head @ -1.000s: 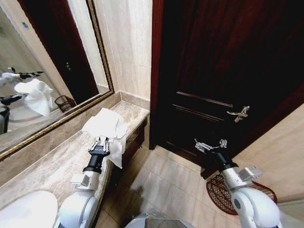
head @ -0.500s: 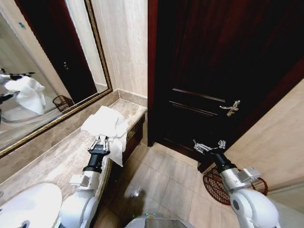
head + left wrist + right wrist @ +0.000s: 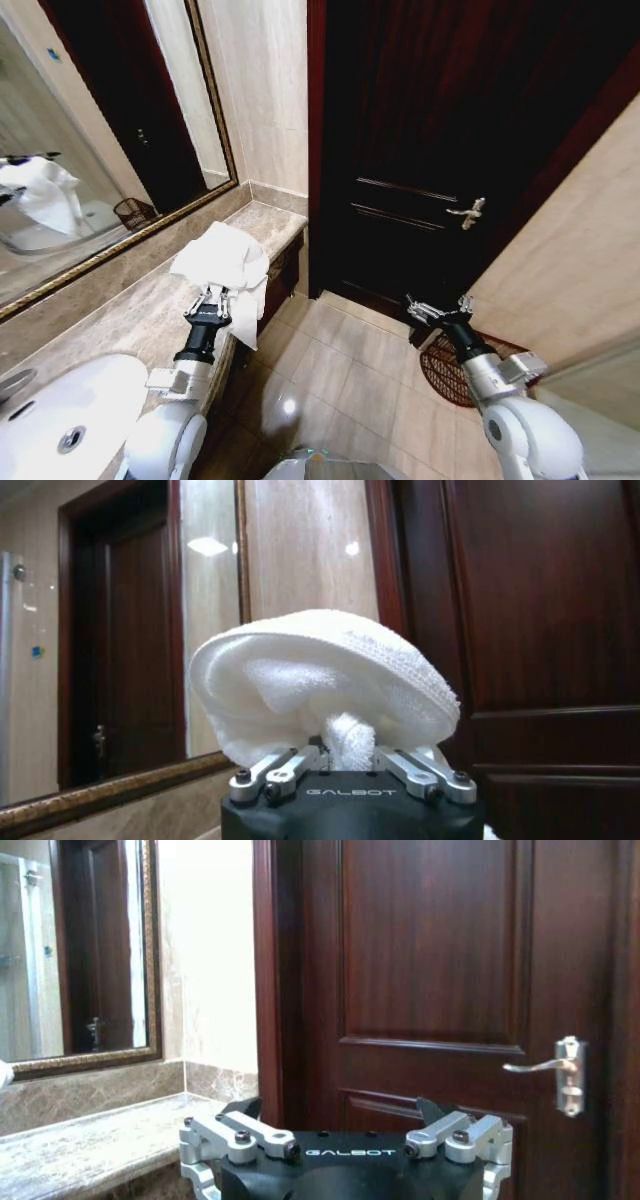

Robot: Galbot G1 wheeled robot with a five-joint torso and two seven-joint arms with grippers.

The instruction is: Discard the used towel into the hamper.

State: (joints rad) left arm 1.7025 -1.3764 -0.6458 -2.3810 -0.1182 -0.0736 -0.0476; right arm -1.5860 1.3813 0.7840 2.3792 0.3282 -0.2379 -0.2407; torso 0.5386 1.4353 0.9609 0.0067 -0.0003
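Note:
A white towel (image 3: 222,265) hangs bunched from my left gripper (image 3: 210,300), which is shut on a fold of it above the counter's edge. In the left wrist view the towel (image 3: 320,682) billows over the closed fingers of the left gripper (image 3: 345,769). My right gripper (image 3: 438,308) is held out over the floor in front of the door, open and holding nothing; the right wrist view shows the right gripper (image 3: 345,1129) with its fingers spread. The hamper (image 3: 440,370), a dark reddish wire basket, stands on the floor at the right, partly hidden behind my right arm.
A dark wooden door (image 3: 430,130) with a metal handle (image 3: 465,212) stands closed straight ahead. The marble counter (image 3: 150,300) runs along the left under a framed mirror (image 3: 90,130), with a white sink (image 3: 60,420) at its near end. Tiled floor (image 3: 340,370) lies between counter and hamper.
The whole picture has shifted, so the camera has moved: more of the sink shows and the door handle and hamper sit further left. Both arms keep their pose, the towel still held.

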